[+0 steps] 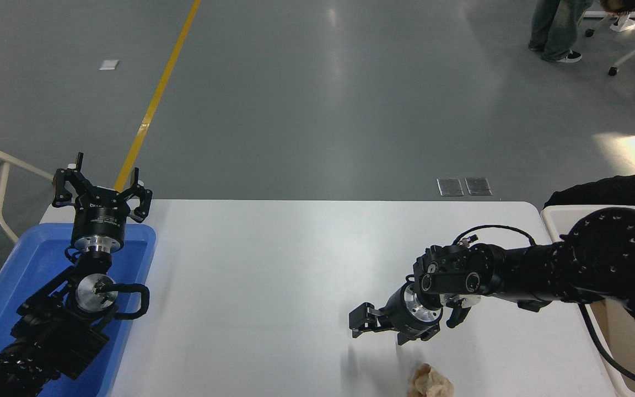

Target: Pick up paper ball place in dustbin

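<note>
At the near edge of the desk (295, 264), right of its middle, lies the paper ball (431, 383), a crumpled tan wad partly cut off by the bottom of the view. It rests on the bare white surface, touched by nothing.

Just beyond the ball and a little to its left hangs the right end effector (359, 321), carried by the right arm that reaches in from the desk's right edge and points toward the left. Its black fingers (360, 314) stand wide apart, and they grip nothing. The ball is near the end effector's wrist body but apart from it, lying nearer the camera than the fingertips and to their right. A faint shadow falls on the desk beneath the fingers.

Along the desk's right edge, partly hidden behind the right arm, stands the dustbin (555, 216), cream-white with a rounded rim, well apart from the ball.

At the desk's left edge a shallow blue tray (135, 259) runs from the near-left corner toward the far-left corner. The left arm is parked over it, its left end effector (102, 182) pointing away toward the far-left corner with the fingers spread wide and empty.
</note>
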### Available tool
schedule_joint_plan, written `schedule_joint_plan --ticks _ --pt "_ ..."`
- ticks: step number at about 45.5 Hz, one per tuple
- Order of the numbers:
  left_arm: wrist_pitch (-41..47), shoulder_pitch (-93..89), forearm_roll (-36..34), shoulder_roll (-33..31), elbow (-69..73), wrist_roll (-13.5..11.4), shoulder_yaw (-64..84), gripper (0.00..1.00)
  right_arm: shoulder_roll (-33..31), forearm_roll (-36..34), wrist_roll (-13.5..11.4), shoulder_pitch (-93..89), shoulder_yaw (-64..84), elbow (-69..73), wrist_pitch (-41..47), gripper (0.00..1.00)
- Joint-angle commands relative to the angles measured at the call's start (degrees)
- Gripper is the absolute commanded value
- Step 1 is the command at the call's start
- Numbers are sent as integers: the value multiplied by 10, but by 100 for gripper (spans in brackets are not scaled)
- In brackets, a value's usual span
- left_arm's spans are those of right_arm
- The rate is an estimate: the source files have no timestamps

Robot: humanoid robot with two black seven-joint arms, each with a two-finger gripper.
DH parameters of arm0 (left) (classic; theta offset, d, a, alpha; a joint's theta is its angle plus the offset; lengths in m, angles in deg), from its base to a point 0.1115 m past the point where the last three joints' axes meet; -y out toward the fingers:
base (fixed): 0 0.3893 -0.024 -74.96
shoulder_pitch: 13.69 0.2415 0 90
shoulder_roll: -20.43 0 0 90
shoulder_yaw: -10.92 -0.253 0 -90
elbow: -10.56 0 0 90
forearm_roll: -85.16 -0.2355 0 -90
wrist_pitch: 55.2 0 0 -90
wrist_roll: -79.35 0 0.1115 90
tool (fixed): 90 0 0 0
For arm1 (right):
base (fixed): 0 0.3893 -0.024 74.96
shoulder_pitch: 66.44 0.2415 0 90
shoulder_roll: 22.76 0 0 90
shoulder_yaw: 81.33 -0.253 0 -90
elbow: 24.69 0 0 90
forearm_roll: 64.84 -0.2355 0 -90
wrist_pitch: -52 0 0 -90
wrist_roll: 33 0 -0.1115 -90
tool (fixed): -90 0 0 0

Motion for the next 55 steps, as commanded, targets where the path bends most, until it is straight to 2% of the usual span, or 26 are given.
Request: schedule_joint_plan --ticks 1,28,46,55 --pt "1 0 -1 -1 0 -1 -1 99 0 0 0 -1 0 0 1 100" --pt "2 -1 1 0 0 -1 -1 99 0 -9 -2 46 4 22 13 100" --pt "2 0 1 0 0 -1 0 99 -3 -60 -3 367 29 225 102 100" --pt "2 0 1 0 0 -2 -1 99 -76 -58 -3 502 55 311 151 100"
